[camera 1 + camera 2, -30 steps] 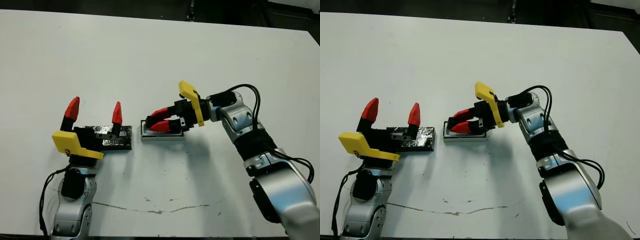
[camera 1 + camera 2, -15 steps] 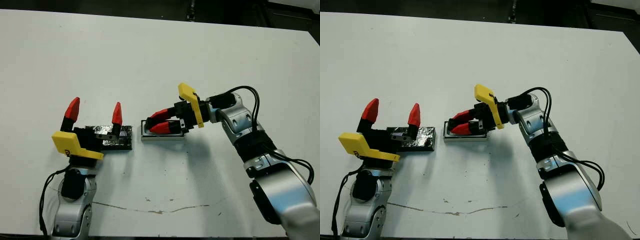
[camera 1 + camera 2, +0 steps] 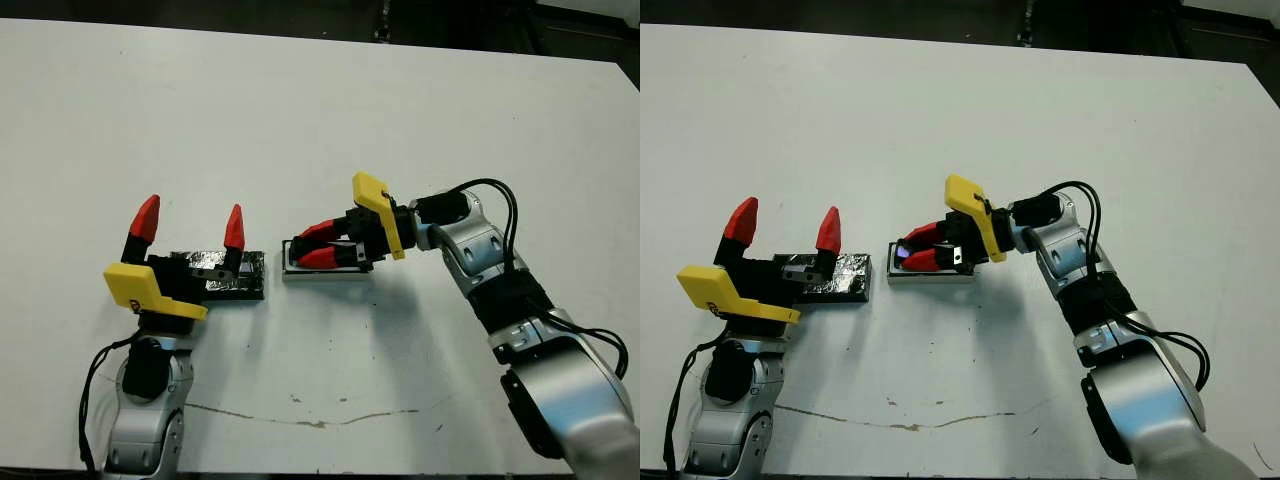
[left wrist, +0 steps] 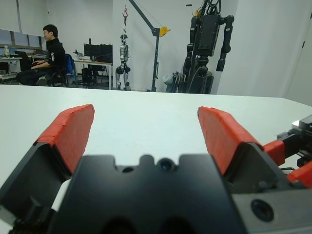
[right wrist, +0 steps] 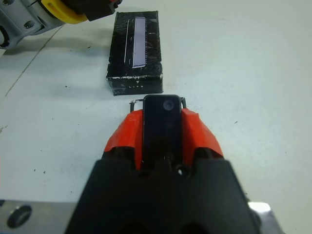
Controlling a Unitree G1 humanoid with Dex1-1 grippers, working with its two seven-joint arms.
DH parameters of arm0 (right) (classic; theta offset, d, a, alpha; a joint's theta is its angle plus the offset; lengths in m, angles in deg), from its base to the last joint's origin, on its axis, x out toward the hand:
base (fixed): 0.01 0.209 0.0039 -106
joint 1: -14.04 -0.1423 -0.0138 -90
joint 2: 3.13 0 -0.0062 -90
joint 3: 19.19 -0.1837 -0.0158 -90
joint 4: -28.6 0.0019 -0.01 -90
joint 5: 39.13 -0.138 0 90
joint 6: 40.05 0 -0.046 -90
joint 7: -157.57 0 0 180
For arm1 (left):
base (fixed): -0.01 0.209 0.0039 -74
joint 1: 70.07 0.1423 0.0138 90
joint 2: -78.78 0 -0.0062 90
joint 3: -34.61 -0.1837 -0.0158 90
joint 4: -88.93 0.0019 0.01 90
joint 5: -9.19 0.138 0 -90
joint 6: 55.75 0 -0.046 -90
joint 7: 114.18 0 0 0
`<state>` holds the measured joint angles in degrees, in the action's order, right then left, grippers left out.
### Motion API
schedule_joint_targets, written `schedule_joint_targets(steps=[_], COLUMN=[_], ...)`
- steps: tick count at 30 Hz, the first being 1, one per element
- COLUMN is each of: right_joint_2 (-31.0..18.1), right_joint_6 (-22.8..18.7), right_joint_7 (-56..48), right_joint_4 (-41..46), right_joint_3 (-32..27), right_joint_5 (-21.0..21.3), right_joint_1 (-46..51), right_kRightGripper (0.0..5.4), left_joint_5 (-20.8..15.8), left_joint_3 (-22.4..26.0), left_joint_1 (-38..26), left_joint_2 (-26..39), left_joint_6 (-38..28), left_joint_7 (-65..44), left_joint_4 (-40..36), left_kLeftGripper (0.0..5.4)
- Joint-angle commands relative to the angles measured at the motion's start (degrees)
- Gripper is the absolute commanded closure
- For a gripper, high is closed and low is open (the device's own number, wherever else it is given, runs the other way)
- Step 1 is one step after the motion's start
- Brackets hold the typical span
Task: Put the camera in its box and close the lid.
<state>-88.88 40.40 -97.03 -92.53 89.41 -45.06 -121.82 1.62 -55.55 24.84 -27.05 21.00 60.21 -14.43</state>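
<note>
My right gripper (image 3: 306, 247) is shut on the camera (image 5: 161, 127), a slim black bar whose bluish end (image 3: 902, 252) pokes out past the red fingertips. It holds the camera lengthwise low over the white box (image 3: 324, 273), which is mostly covered by the fingers. I cannot tell whether the camera touches the box. Just left of the box, the glossy black lid (image 3: 228, 277) with its pale stripe (image 5: 139, 41) lies flat on the table. My left gripper (image 3: 191, 213) stands open and roughly level over the lid's near left part, its fingers (image 4: 72, 130) holding nothing.
The white table (image 3: 320, 120) stretches wide behind both arms. A crack-like dark line (image 3: 300, 418) runs along the table near its front edge. Beyond the table, a person (image 4: 48, 52) sits at a desk, and robot rigs (image 4: 207, 44) stand at the back.
My right gripper has come down a little over the box with the camera, and the camera's bluish end now shows. The left arm and the lid have not moved.
</note>
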Motion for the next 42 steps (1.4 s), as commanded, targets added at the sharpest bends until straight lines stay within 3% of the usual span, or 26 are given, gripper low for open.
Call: schedule_joint_targets(steps=[1, 12, 21, 26, 32, 38, 42], right_joint_2=[-1.60, -2.55, -4.41, -7.07, -11.29, -10.59, -8.88], right_joint_6=[-1.07, 2.74, -0.27, -3.62, -12.12, -12.91, -10.59], right_joint_7=[-0.69, -2.98, -3.96, -2.91, 5.32, 21.92, 29.15], right_joint_4=[-0.93, -0.78, 2.26, 7.14, 21.22, 38.79, 46.12], right_joint_3=[0.33, -0.56, -3.38, -7.38, -15.68, -25.21, -28.71], right_joint_5=[0.57, -0.21, -3.10, -6.39, -12.15, -14.91, -15.86], right_joint_1=[0.13, -0.22, -0.40, 0.66, 8.21, 25.17, 35.65], right_kRightGripper=[2.95, 1.34, 0.03, 0.01, 0.01, 0.01, 0.10], left_joint_5=[-0.24, -0.31, -0.21, -0.44, -0.06, 0.13, 0.00], left_joint_3=[0.01, -0.05, 0.00, 0.06, 0.20, 0.21, 0.14], left_joint_1=[1.13, 1.10, 0.97, 0.76, 0.52, 0.33, 0.15], left_joint_2=[-0.05, 0.16, 0.30, 0.26, 0.20, 0.28, 0.24], left_joint_6=[0.18, 0.12, 0.02, -0.07, -0.37, -0.14, -0.20], left_joint_7=[-0.26, -0.38, -0.52, -0.72, -0.61, -0.57, -0.69], left_joint_4=[0.26, 0.28, 0.49, 0.63, 0.96, 0.90, 0.95], left_kLeftGripper=[0.00, 0.00, 0.00, 0.00, 0.00, 0.00, 0.00])
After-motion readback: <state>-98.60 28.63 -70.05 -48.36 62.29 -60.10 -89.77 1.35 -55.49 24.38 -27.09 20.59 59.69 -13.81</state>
